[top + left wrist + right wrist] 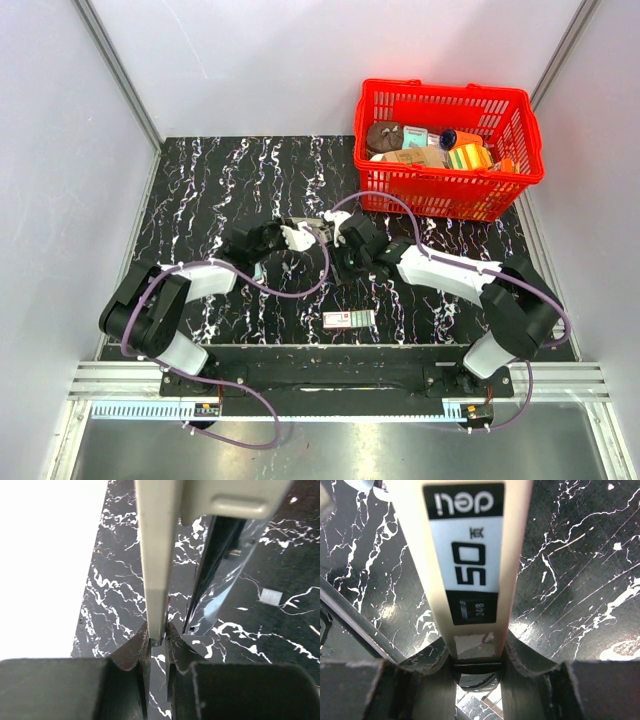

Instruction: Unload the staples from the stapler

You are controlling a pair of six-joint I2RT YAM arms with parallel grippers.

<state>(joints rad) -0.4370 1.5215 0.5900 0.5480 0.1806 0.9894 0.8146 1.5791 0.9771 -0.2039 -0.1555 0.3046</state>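
The stapler (314,228) is held off the table between both arms at mid-table. My left gripper (158,639) is shut on a thin pale grey bar of the stapler (159,545), seen edge-on. A dark shiny metal part (212,575) splays away from that bar to the right. In the right wrist view my right gripper (475,655) is shut across the stapler's wide beige body (470,555), which has a black-and-white "deli 50" label. The staples are hidden from view.
A red basket (450,92) full of assorted items stands at the back right. A small flat pink-and-white box (350,319) lies near the front edge between the arm bases. A small pale scrap (270,596) lies on the black marbled table (200,190).
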